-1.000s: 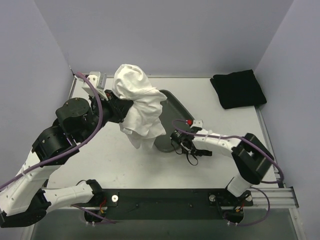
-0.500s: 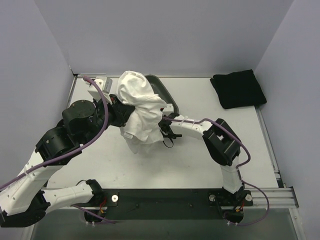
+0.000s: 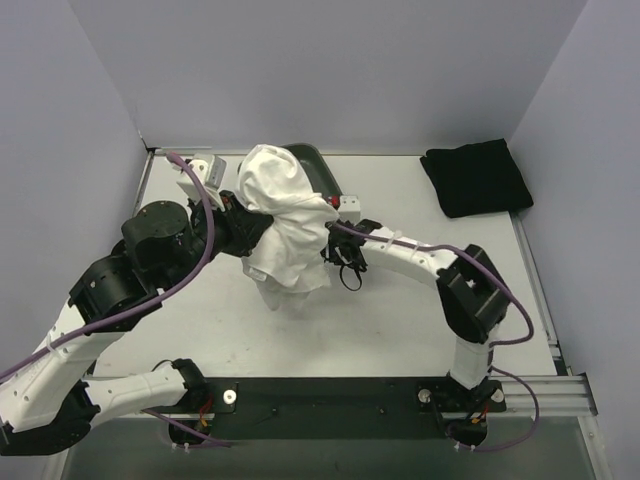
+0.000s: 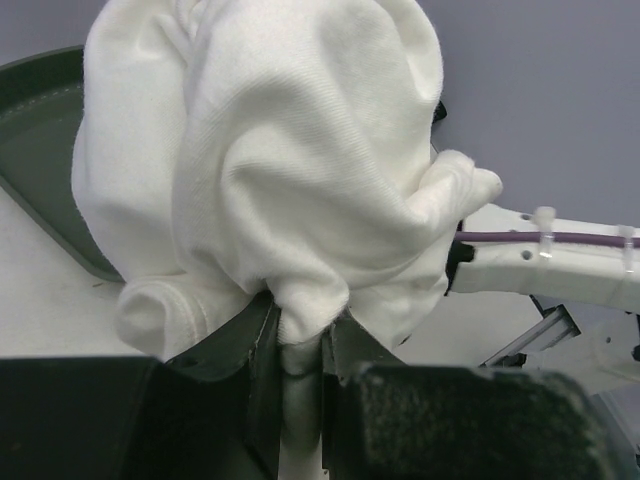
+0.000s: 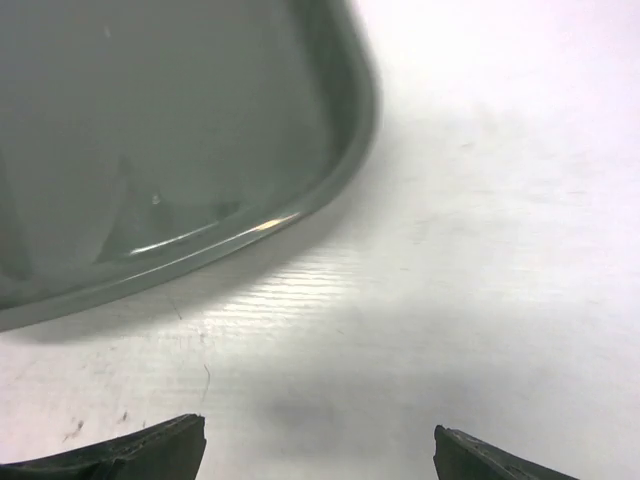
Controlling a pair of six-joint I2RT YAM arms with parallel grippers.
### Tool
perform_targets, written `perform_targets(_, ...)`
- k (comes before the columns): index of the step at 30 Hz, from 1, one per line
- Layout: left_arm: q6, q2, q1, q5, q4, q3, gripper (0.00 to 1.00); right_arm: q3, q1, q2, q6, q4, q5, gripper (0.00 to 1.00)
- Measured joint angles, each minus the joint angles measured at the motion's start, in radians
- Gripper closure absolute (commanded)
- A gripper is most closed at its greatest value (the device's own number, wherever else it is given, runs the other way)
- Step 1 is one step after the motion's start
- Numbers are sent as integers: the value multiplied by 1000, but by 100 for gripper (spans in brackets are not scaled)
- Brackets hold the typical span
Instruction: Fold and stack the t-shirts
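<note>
The white t-shirt (image 3: 287, 222) hangs bunched above the table, and my left gripper (image 3: 250, 228) is shut on a fold of it. In the left wrist view a twist of the white t-shirt (image 4: 290, 170) is pinched between the two dark fingers of the left gripper (image 4: 300, 350). The black t-shirt (image 3: 477, 177) lies folded at the back right corner. Beside the white t-shirt's right side, my right gripper (image 3: 341, 262) is low over the table, open and holding nothing. The right wrist view has the right gripper (image 5: 320, 455) wide apart over bare table.
A dark green tray (image 3: 318, 168) lies at the back of the table, mostly hidden behind the hanging shirt; its rounded corner (image 5: 345, 150) sits just ahead of the right gripper. Grey walls close in the left, back and right sides.
The right arm swung left and back until its gripper was beside the white t-shirt. The tray slid from mid-table to the back. The left gripper kept its hold, shifting slightly right.
</note>
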Motion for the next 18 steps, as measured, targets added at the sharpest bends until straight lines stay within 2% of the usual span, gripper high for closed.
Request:
perform_targets(5, -14, 4, -2, 44, 24, -13, 100, -46, 19, -303, 47, -163, 158, 0)
perform_targets(10, -41, 58, -19, 109, 143, -111, 100, -65, -2, -623, 114, -346, 339, 0)
perform_targets(15, -52, 231, -71, 156, 307, -225, 100, -69, -30, -883, 144, -513, 457, 0)
perform_targets(18, -51, 349, -109, 171, 393, -266, 100, -60, -30, -972, 144, -576, 477, 0)
